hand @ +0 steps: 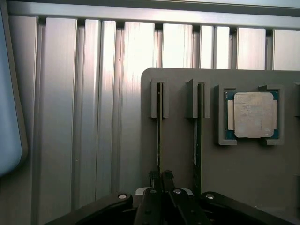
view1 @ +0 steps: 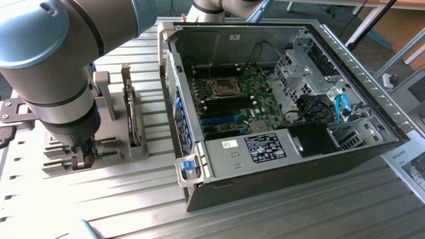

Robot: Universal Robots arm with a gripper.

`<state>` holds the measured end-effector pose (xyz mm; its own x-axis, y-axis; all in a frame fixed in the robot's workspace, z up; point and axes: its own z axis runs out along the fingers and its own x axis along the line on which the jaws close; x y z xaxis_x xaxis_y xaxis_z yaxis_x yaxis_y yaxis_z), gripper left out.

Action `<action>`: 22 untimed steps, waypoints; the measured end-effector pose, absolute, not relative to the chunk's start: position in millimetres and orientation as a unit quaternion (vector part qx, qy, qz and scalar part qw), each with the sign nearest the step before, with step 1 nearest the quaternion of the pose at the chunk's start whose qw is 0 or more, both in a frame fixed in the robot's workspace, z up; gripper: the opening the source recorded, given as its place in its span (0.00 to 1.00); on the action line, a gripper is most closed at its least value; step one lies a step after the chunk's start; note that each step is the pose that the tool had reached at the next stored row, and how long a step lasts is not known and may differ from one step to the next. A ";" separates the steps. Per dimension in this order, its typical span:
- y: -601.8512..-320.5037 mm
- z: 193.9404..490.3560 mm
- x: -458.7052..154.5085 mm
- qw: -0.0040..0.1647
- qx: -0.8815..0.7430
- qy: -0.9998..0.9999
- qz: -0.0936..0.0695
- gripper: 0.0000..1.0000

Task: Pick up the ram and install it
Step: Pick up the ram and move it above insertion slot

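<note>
Slatted metal table (hand: 61,117), gripper (hand: 161,179) clamped on ram (hand: 159,140) in holder (hand: 178,154)

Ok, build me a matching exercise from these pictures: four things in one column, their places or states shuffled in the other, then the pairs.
Things:
1. processor chip
2. ram next to that chip
3. ram farther from that chip
4. computer case

Places or states:
A. flat in a square recess of the grey holder
B. side open, motherboard showing
C. on edge in its slot, clamped in the tool
D. on edge in its slot, untouched

Pairs: 1-A, 2-D, 3-C, 4-B
</note>
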<state>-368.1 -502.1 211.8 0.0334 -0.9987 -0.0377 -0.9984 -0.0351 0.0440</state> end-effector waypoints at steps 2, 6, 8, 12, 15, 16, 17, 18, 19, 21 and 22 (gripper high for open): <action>-502.1 211.8 -368.1 0.003 0.719 -0.695 -0.029 0.12; -502.0 211.8 -368.1 0.003 0.719 -0.695 -0.029 0.12; -502.0 211.8 -368.1 0.003 0.719 -0.695 -0.029 0.12; -502.1 211.8 -368.1 0.003 0.719 -0.695 -0.029 0.12; -502.1 213.8 -368.1 0.003 0.719 -0.695 -0.029 0.12; -502.1 214.5 -368.1 0.003 0.719 -0.695 -0.029 0.12; -502.1 215.3 -368.1 0.003 0.719 -0.695 -0.029 0.12; -502.1 216.6 -368.1 0.003 0.719 -0.695 -0.029 0.12; -502.1 217.9 -368.1 0.003 0.719 -0.695 -0.029 0.12; -502.0 221.0 -368.1 0.003 0.719 -0.695 -0.029 0.12; -502.0 222.1 -368.1 0.003 0.719 -0.695 -0.029 0.12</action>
<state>-368.1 -502.0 222.1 0.0334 -0.9987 -0.0378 -0.9984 -0.0350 0.0440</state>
